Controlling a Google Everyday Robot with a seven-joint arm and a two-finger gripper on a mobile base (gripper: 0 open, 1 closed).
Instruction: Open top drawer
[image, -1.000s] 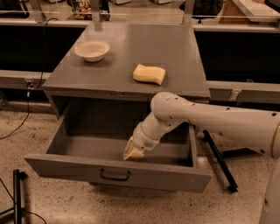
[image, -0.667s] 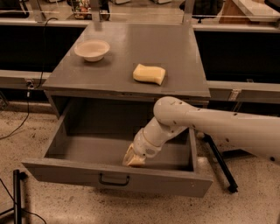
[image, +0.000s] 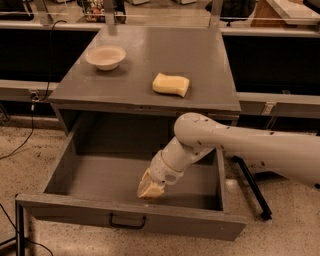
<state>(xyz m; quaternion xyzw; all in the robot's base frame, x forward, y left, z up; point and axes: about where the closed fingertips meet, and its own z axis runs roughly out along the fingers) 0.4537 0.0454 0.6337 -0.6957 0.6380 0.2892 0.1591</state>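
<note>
The top drawer (image: 131, 217) of the grey metal cabinet stands pulled far out toward me. Its wide flat front has a small dark pull handle (image: 128, 221) at the centre, and its deep grey inside is bare. My gripper (image: 150, 190) reaches down into the drawer from the right, its tan tip close behind the front panel, a little right of the handle. My white arm (image: 240, 147) crosses over the drawer's right side.
On the cabinet top (image: 150, 65) sit a white bowl (image: 105, 56) at the back left and a yellow sponge (image: 171, 84) near the middle. Dark shelving runs behind. A black leg (image: 252, 187) slants on the floor at the right. A cable (image: 20, 145) trails at the left.
The drawer has slid further out toward me, its front panel now lower in view. My gripper has moved with it, staying just behind the front panel.
</note>
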